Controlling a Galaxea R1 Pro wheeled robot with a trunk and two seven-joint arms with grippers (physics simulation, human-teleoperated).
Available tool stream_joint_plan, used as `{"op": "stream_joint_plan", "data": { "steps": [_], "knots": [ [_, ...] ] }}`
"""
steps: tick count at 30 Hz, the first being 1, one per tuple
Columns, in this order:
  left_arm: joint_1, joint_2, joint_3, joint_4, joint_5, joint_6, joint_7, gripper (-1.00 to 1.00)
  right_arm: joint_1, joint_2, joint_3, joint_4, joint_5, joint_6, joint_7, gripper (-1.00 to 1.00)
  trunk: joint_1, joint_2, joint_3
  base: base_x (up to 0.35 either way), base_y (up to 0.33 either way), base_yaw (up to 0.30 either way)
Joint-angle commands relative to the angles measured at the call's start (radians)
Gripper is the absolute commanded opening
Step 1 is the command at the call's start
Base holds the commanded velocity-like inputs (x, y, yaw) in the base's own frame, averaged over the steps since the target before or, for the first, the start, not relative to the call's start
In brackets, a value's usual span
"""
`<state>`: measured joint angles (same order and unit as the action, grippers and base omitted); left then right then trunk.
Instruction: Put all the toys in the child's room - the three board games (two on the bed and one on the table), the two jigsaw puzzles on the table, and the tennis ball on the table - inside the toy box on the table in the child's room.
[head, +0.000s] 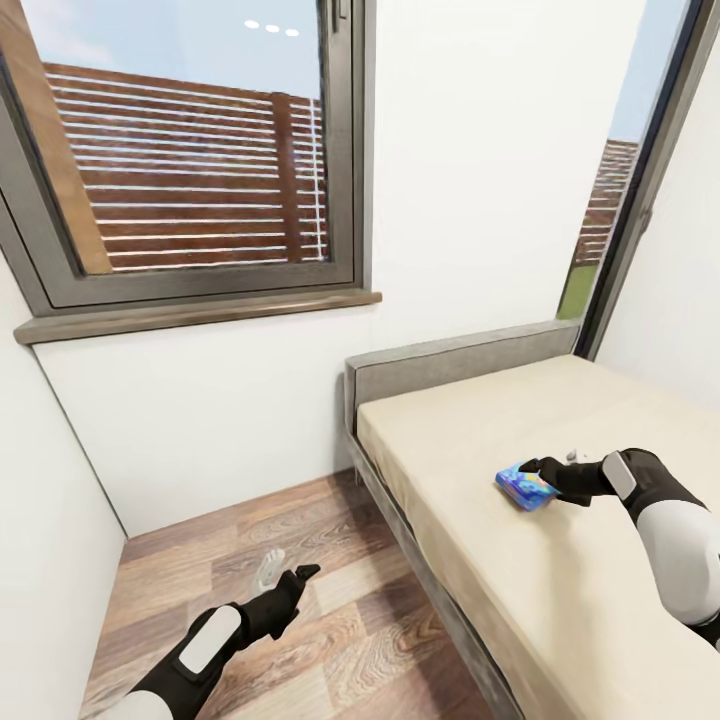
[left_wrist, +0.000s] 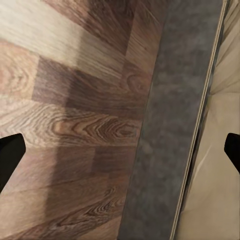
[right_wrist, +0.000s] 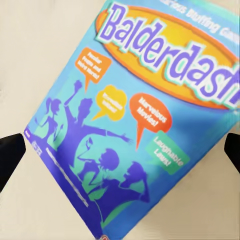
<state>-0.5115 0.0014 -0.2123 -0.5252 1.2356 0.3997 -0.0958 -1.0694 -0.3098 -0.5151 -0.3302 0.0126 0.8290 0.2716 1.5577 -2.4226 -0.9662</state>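
Observation:
A small blue board game lettered "Balderdash" lies on the beige bed, toward its headboard end. My right gripper hovers right over the box and is open; its dark fingertips stand wide on either side of the box without touching it. My left gripper hangs open over the wooden floor beside the bed, with nothing between its fingertips. The toy box, the table, the jigsaw puzzles and the tennis ball are out of view.
A grey headboard and grey bed frame border the mattress. Wooden floor runs between the bed and the white wall at the left. A large window with a sill sits above.

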Motion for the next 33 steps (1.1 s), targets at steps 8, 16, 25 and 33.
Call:
{"op": "stream_joint_plan", "data": {
  "steps": [8, 16, 25, 33],
  "knots": [
    [0.003, 0.000, 0.000, 0.001, 0.000, 0.001, 0.000, 1.00, -0.001, -0.001, -0.005, -0.002, 0.001, 0.005, -0.002, 1.00, 0.000, 0.000, -0.001, 0.108, 0.000, 0.000],
    [0.004, -0.001, 0.000, 0.001, -0.001, 0.001, 0.000, 1.00, 0.000, -0.002, -0.005, -0.003, 0.002, 0.007, -0.007, 1.00, 0.000, 0.000, -0.001, 0.023, 0.000, 0.000],
    [0.004, -0.001, 0.002, 0.002, -0.001, 0.001, 0.001, 1.00, 0.000, -0.002, -0.005, -0.003, 0.003, 0.008, -0.009, 1.00, 0.000, 0.000, -0.001, 0.004, 0.000, 0.000],
    [0.004, -0.001, 0.002, 0.002, -0.001, 0.001, 0.001, 1.00, 0.000, -0.002, -0.005, -0.003, 0.003, 0.007, -0.011, 1.00, 0.000, 0.000, -0.001, 0.001, 0.000, 0.000]
  ]
}}
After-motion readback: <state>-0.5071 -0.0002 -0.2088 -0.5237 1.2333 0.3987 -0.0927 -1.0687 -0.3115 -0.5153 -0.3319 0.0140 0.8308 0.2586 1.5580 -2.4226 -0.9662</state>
